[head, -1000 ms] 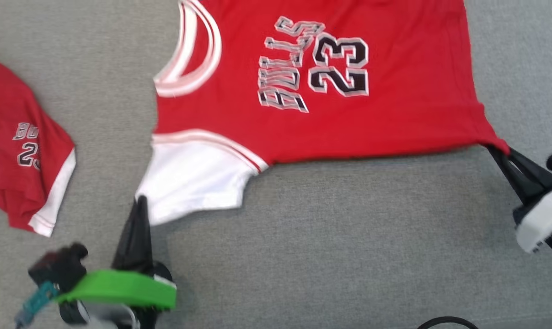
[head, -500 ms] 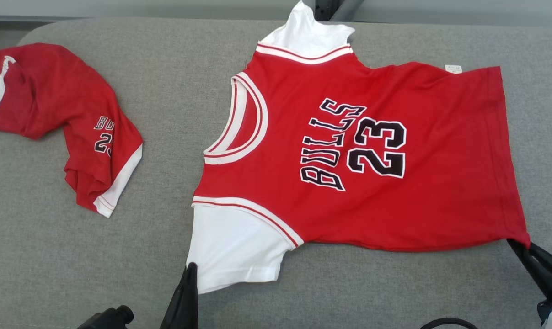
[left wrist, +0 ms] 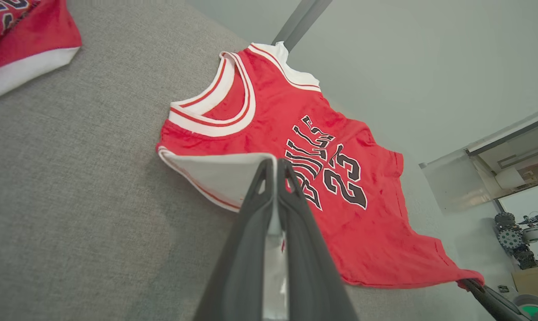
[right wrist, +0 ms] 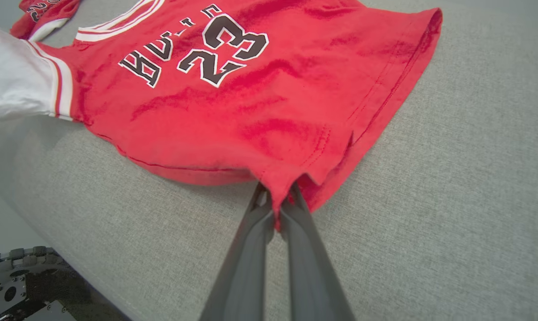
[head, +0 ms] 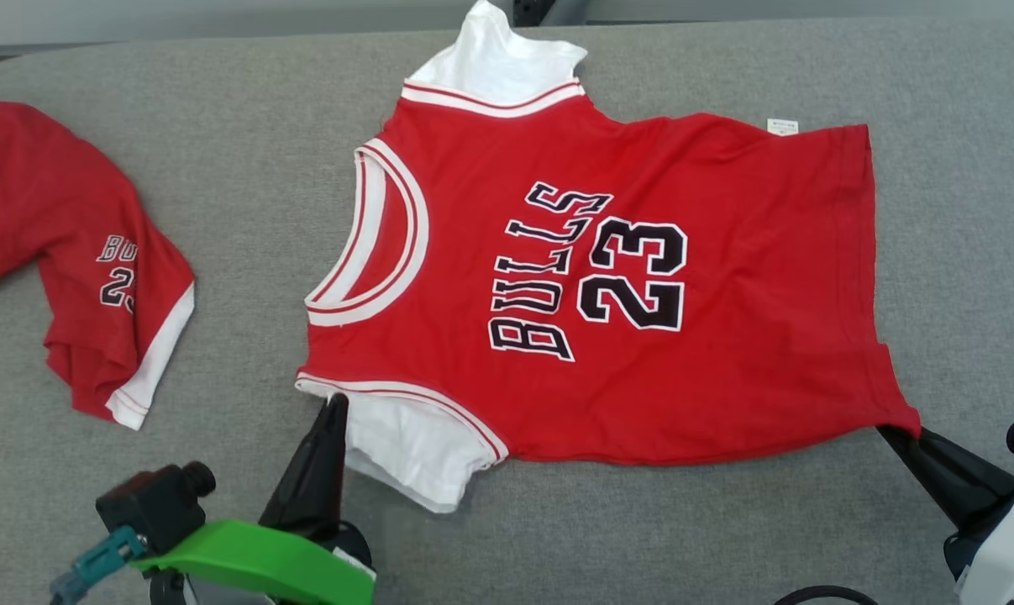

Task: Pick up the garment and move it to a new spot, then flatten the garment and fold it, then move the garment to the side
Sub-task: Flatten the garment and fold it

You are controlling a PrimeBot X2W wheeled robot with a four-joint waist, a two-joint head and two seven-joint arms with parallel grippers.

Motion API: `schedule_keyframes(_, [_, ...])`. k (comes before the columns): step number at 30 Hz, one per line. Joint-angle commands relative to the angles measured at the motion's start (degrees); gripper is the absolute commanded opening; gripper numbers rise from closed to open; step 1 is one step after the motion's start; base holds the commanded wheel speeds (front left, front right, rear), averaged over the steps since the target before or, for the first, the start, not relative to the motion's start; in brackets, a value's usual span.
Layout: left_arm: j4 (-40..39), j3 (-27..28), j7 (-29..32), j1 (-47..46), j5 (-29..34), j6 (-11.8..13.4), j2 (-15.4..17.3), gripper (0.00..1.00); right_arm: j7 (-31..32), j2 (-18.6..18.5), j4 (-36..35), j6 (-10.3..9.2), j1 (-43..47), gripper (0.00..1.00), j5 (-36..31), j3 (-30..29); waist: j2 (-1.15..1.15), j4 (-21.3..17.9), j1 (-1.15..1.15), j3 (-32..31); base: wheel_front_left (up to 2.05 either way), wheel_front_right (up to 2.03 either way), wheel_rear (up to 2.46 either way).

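The garment (head: 725, 277) is a red jersey with white sleeves and black "BULLS 23" print, spread across the grey padded table (head: 641, 538) with its neck to the left. My left gripper (head: 336, 403) is shut on the near white sleeve (head: 406, 445), which curls up over its tips. In the left wrist view the left gripper (left wrist: 275, 164) pinches that white cloth (left wrist: 215, 171). My right gripper (head: 893, 433) is shut on the jersey's near hem corner (head: 906, 416). In the right wrist view the right gripper (right wrist: 275, 194) clamps red fabric (right wrist: 251, 102).
A second crumpled red garment (head: 78, 252) with white trim lies at the table's left. A black cable (head: 822, 592) arcs at the bottom edge. Past the table's far edge a dark post (head: 536, 10) stands. Bare grey table stretches along the front and the right.
The head camera has shifted, moving the whole picture. Both grippers stay shut on the jersey. The near white sleeve has gone from lying flat to partly lifted toward the body.
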Motion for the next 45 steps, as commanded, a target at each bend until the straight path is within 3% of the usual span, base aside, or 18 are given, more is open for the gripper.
schedule_keyframes(1, [0.18,0.34,0.80,-2.26,0.29,0.46,0.41,0.00,0.30,0.05,-0.14,-0.08,-1.00,0.00,0.33,-0.21,0.00,-3.54,0.01,4.06,0.00,0.00,0.00])
schedule_keyframes(11, [1.78,1.46,8.98,-15.41,0.63,2.40,2.82,0.00,5.17,0.27,-0.62,-0.08,-8.26,0.00,7.88,1.11,0.00,-4.97,0.01,6.40,0.00,0.00,0.00])
schedule_keyframes(25, [8.05,3.95,20.91,-30.65,-2.45,3.21,6.99,0.00,14.41,-3.22,-4.71,-0.08,-14.81,0.00,22.19,2.73,0.00,-7.31,0.01,5.03,0.00,0.00,0.00])
schedule_keyframes(35, [16.99,4.41,26.47,-38.12,-5.07,3.99,6.15,0.00,26.71,-5.77,-4.41,-0.08,-18.81,0.00,31.95,2.73,0.00,-9.25,0.01,4.86,0.00,0.00,0.00])
schedule_keyframes(45, [23.26,2.42,27.73,-43.60,-4.08,2.36,4.87,0.00,32.12,1.32,4.46,-0.08,-26.84,0.00,30.92,5.46,0.00,-9.49,0.01,5.40,0.00,0.00,0.00])
